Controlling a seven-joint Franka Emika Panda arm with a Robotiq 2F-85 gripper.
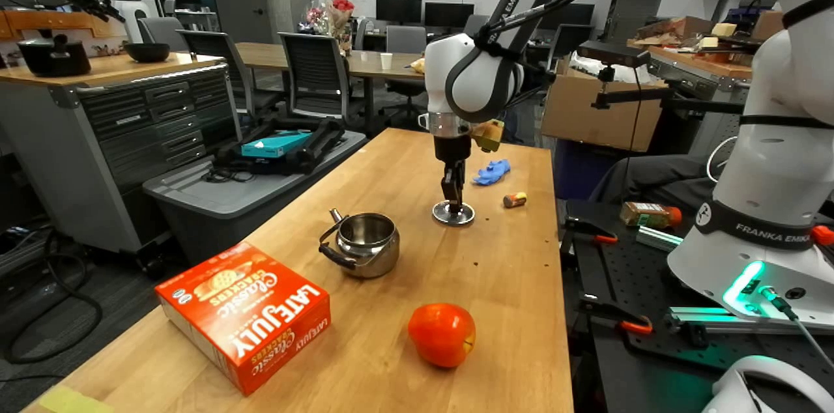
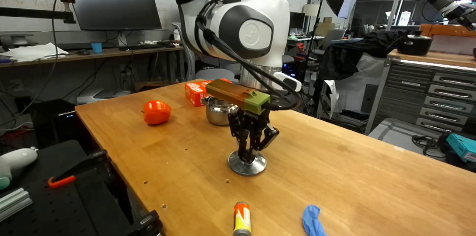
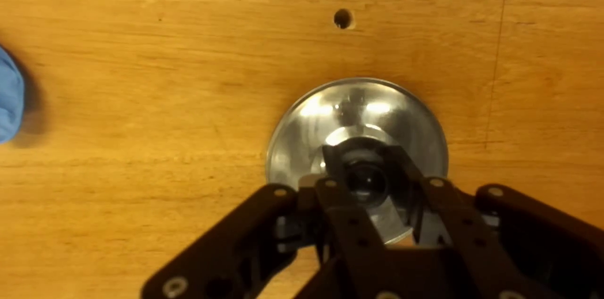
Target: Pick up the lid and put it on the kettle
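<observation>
The lid [image 1: 452,218] is a flat round silvery disc with a dark centre knob. It also shows in an exterior view [image 2: 247,169] and in the wrist view [image 3: 415,122]. It lies level at the tabletop; I cannot tell if it touches the wood. My gripper [image 1: 454,206] points straight down over it, also in an exterior view [image 2: 247,158]. In the wrist view my fingers [image 3: 363,152] are close together on both sides of the knob. The kettle [image 1: 378,258] stands upright, open-topped, its dark handle folded to the side. It is partly hidden behind the gripper in an exterior view [image 2: 218,114].
A red cracker box [image 1: 244,315] lies beside the kettle. A red-orange tomato-like fruit [image 1: 443,335] sits near the kettle, also in an exterior view [image 2: 156,112]. A small orange-yellow cylinder [image 1: 515,199] and a blue glove [image 1: 492,172] lie near the lid.
</observation>
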